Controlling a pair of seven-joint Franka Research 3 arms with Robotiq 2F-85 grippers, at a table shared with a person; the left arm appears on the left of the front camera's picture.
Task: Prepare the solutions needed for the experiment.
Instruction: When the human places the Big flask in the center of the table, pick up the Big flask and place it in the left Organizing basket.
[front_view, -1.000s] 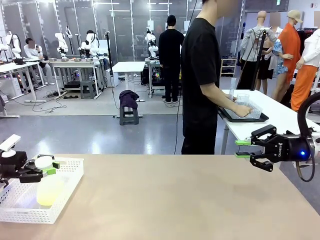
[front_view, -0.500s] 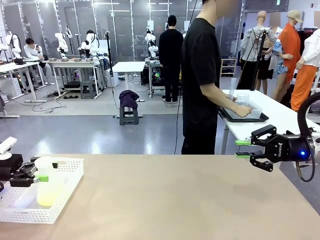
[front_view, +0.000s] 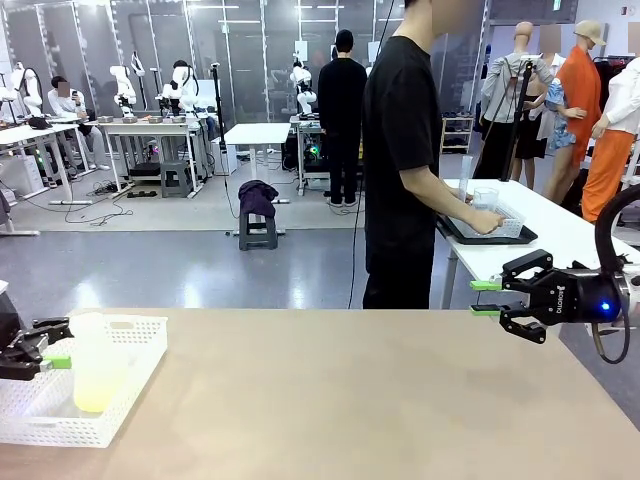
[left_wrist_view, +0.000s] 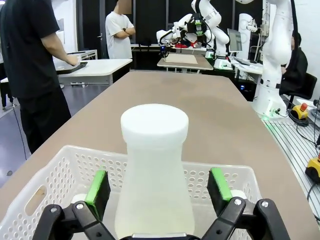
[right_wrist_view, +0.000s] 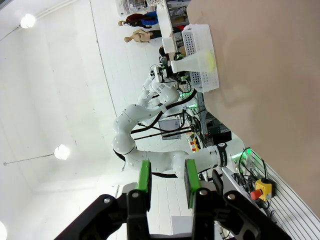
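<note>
1. The left gripper (left_wrist_view: 159, 192) stands with its jaws spread wide, its green pads (left_wrist_view: 98, 187) on either side of a translucent white plastic conical flask (left_wrist_view: 154, 175), a clear gap on each side, touching neither wall.
2. In the front view this left gripper (front_view: 45, 350) sits at the table's left edge, just beside the flask (front_view: 95, 365) and level with its neck.
3. The flask stands upright inside a white perforated plastic basket (front_view: 140, 350) on the tan table (front_view: 350, 400), near the basket's middle.
4. The pale yellow-green solution (front_view: 97, 395) shows as a tinted layer in the flask's wide bottom part; the neck above looks plain white.
5. Small white round items (left_wrist_view: 80, 200) lie on the basket floor behind the pads; what they are cannot be told.
6. The right gripper (front_view: 487, 298) hangs above the table's far right corner, well apart from the basket, its pads parallel with a narrow gap and nothing between them.
7. From the right wrist, the flask (right_wrist_view: 192, 62) and basket (right_wrist_view: 202, 55) appear far off across the table.
</note>
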